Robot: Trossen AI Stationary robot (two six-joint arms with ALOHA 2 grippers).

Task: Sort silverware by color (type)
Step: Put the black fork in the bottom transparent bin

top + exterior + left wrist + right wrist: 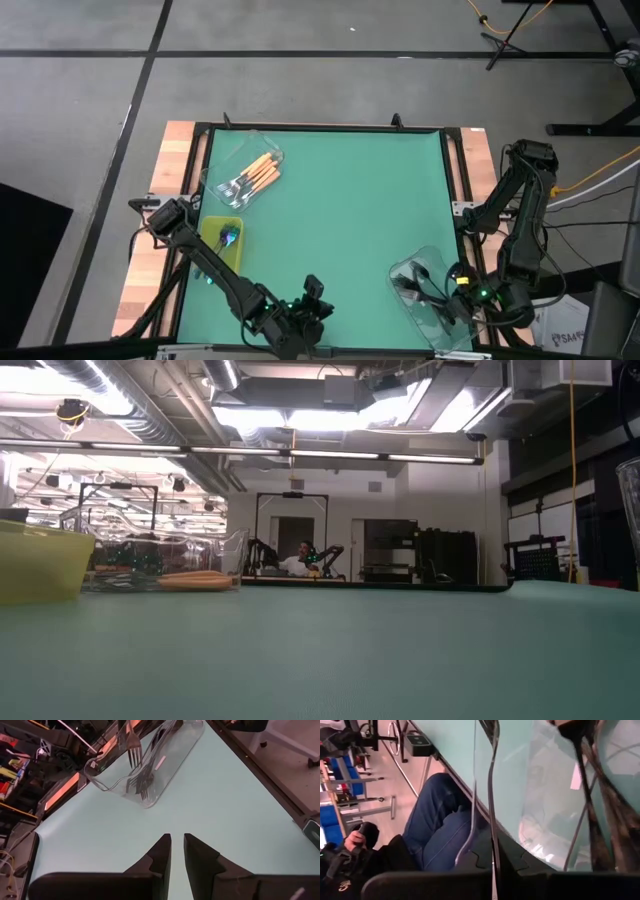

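Note:
Orange-handled forks lie in a clear tub at the far left, and also show as orange-handled forks in the low view. Iridescent forks lie in the yellow-green tray. Dark forks lie in a second clear tub at the near right, seen as dark forks from the left wrist. My right gripper hovers at that tub, shut on a grey fork. My left gripper waits at the near edge, its fingers shut but for a slit. My right gripper pinches a slim grey fork between its two fingers, the handle running straight out past them. The fork is lifted clear. Its tines point down over the clear tub of dark forks. Where on the handle the fingers sit is hidden.
Open green mat lies between the three containers. A raised black frame borders the mat. A seated person's leg and hand show beyond the near right edge. Another person sits far behind the table.

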